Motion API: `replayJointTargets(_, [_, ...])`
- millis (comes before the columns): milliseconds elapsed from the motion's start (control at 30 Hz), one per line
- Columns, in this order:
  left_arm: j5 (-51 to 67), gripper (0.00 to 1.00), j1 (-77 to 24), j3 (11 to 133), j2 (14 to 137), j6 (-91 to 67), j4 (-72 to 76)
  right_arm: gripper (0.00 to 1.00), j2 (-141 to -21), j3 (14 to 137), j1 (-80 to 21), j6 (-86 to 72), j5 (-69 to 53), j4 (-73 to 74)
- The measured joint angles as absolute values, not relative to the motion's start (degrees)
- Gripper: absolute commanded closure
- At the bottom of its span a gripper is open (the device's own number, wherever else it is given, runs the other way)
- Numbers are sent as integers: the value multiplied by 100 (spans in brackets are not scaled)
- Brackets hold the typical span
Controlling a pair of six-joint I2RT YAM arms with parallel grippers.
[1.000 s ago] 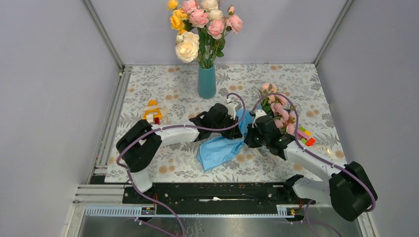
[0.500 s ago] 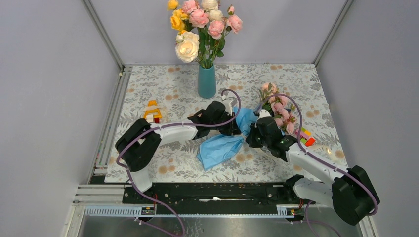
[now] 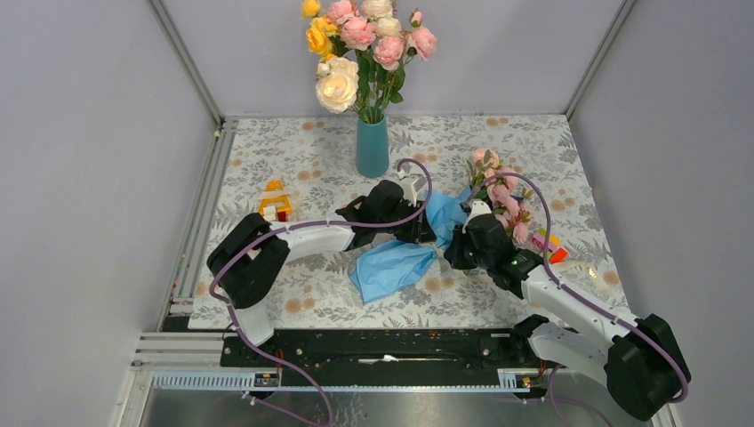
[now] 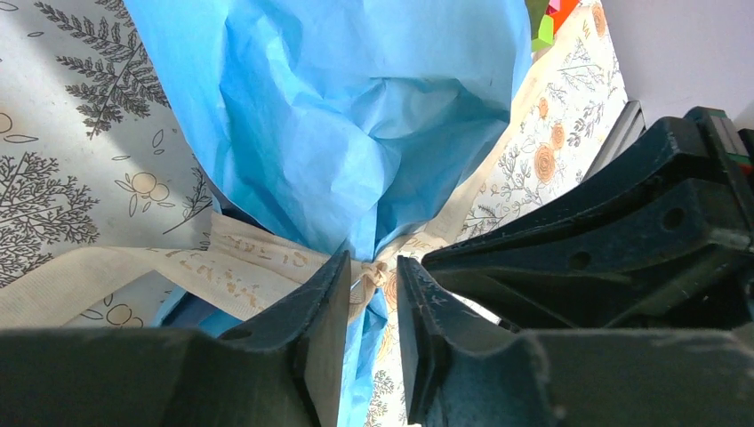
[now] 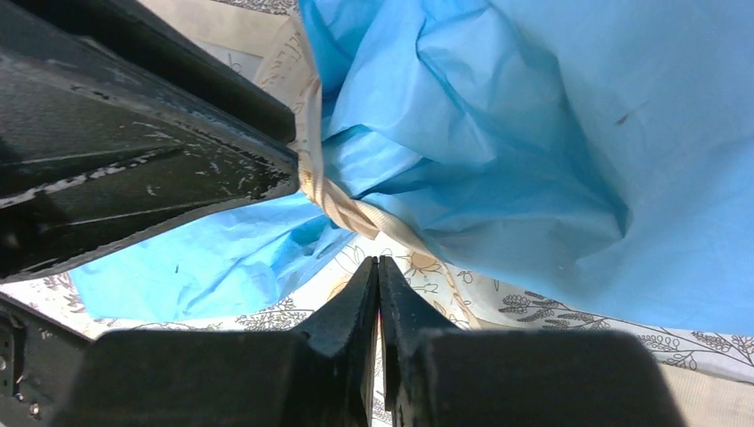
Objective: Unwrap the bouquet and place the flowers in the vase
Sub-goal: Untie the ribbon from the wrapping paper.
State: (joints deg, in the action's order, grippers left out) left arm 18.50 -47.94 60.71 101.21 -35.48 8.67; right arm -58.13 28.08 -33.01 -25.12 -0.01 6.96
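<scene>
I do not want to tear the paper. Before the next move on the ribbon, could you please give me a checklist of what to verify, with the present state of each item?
1. The ribbon knot lies between the jaws of the left end effector: ok.
2. Left jaws closed on the knot: not ok, they stand apart.
3. The right end effector holds a ribbon end: not ok; jaws shut, nothing seen between them.
4. The bouquet is unwrapped: not ok, its blue paper is tied.
5. The vase stands upright: ok, but it already holds a large rose bunch.
</scene>
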Motion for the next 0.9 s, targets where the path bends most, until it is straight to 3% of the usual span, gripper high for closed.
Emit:
replayJointTargets(367, [1472, 69, -4984, 6160, 10121, -3424, 377, 90, -5771, 2808, -3304, -2480, -119, 696])
replayJointTargets(733, [1063, 64, -5057, 6090, 10068, -4318, 167, 90, -5863, 2808, -3301, -2480, -123, 668])
replayJointTargets(900, [1063, 63, -5059, 6060, 10049, -4611, 200, 85, -5889, 2803, -3301, -2462, -165, 613])
